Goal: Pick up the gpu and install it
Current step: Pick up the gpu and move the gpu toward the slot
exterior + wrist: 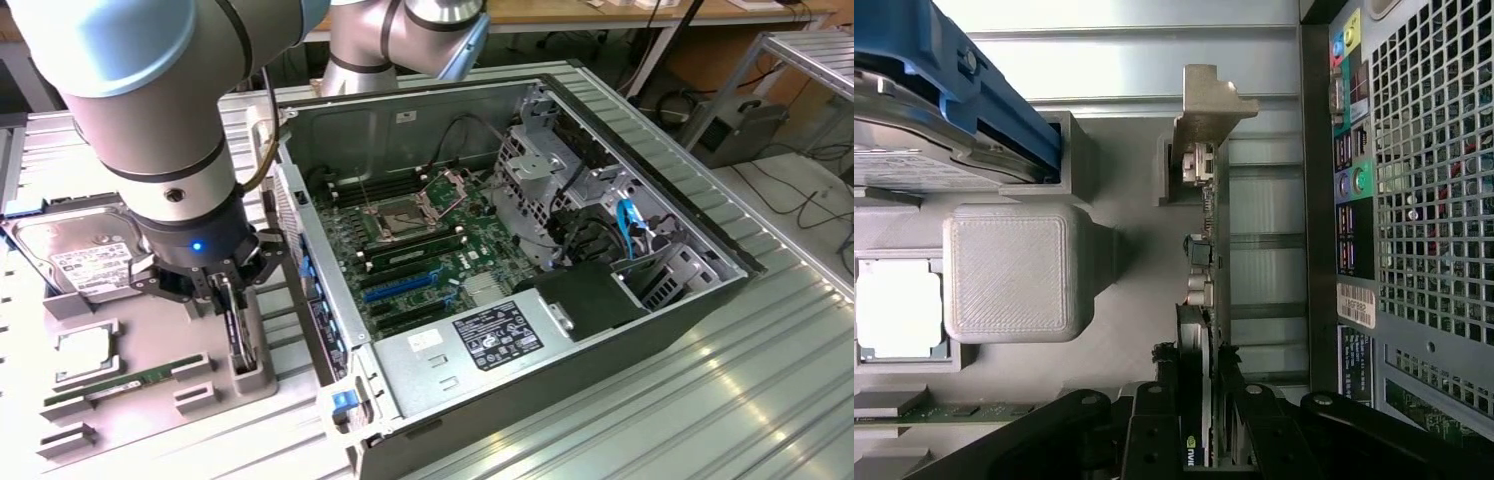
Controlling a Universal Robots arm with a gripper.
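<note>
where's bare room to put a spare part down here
Bare: the ribbed table on the exterior view's right of the case. Crowded: the tray, with hard drive, RAM and the gpu under the gripper; the gap between tray and case is narrow.

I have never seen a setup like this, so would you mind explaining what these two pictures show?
This is a robot arm working beside an open computer case. One picture comes from a camera off the arm, the other from a camera on its wrist. On the exterior view's left a grey tray holds a hard drive, a processor, a RAM stick and the gpu, standing on edge in its slot. The end effector is down at the gpu's upper edge.
</note>
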